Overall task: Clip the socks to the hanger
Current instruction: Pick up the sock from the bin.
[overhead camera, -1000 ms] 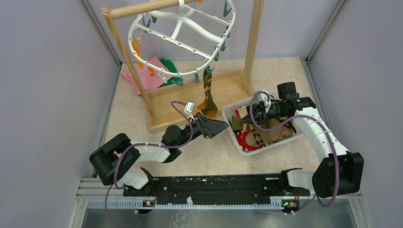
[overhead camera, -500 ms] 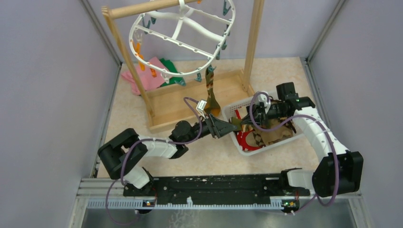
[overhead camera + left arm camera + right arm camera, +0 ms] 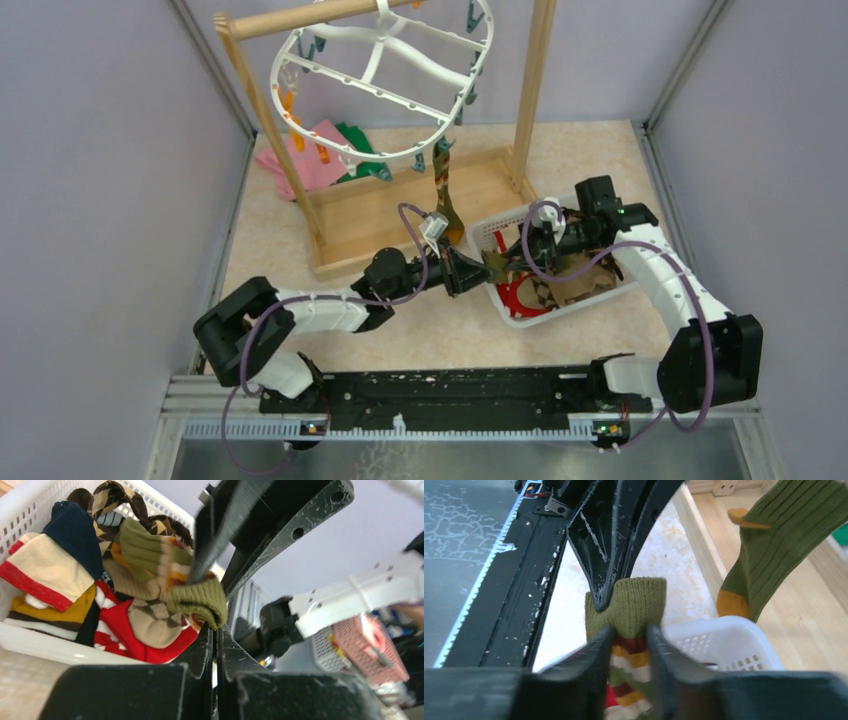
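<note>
Olive striped sock (image 3: 497,263) is mid-handover just over the near-left corner of the white basket (image 3: 560,311), so not clipped yet. Rest of the pile (image 3: 545,290) (red, argyle, tan, navy w/ red-white cuff) lies in the basket, not gripped. Farther back, one hung sock (image 3: 440,200), olive w/ orange heel, dangles from a teal clip (image 3: 441,148) on the hanger (image 3: 376,81), which hangs off the wooden rack (image 3: 530,90); the other clips look bare. My read: one sock done, a second in hand, several to go, i.e. early in the job. Left gripper (image 3: 216,630): fingers nearly together, pinched on the sock's ribbed cuff at the very tips, a thin grip. Right gripper (image 3: 630,630): fingers slightly parted and opening, on either side of the striped part just below the cuff, w/ fabric no longer squeezed btw them. Only the left holds the sock now, the right is letting it go, tips nearly meeting; neither touches the basket as far as I can tell.
</note>
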You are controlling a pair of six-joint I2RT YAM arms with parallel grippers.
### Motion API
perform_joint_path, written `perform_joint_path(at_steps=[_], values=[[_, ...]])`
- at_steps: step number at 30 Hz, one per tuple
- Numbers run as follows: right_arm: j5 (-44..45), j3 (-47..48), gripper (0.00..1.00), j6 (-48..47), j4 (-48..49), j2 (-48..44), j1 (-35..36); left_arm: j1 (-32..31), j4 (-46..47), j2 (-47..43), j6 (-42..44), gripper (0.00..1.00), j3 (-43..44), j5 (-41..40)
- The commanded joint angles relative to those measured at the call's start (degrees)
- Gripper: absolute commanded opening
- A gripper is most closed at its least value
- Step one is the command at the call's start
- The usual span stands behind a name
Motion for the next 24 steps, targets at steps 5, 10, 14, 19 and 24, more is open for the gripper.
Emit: perform_joint_path(at_steps=[5, 10, 14, 19, 24], values=[[-3.8, 0.6, 0.67, -10.9, -8.0, 0.2, 0.7, -0.3, -29.8, -15.5, 46.3, 0.00, 3.6, 5.4], [-6.0, 1.5, 0.79, -12.2, -10.3, 0.7, 1.5, -1.5, -39.1, -22.9, 65.6, 0.00, 3.5, 6.2], [-6.0, 3.9, 0.84, -13.3, -12.7, 1.9, 5.8, -3.4, -43.0, -26.2, 76.9, 0.00, 5.0, 8.3], [-7.5, 14.5, 0.86, -26.7, -30.8, 4.9, 7.0, -4.2, -57.1, -29.0, 85.8, 0.00, 17.0, 11.4], [-6.2, 22.1, 0.87, -26.0, -33.4, 5.5, 7.0, -4.2, -75.3, -29.0, 87.4, 0.00, 31.6, 18.3]])
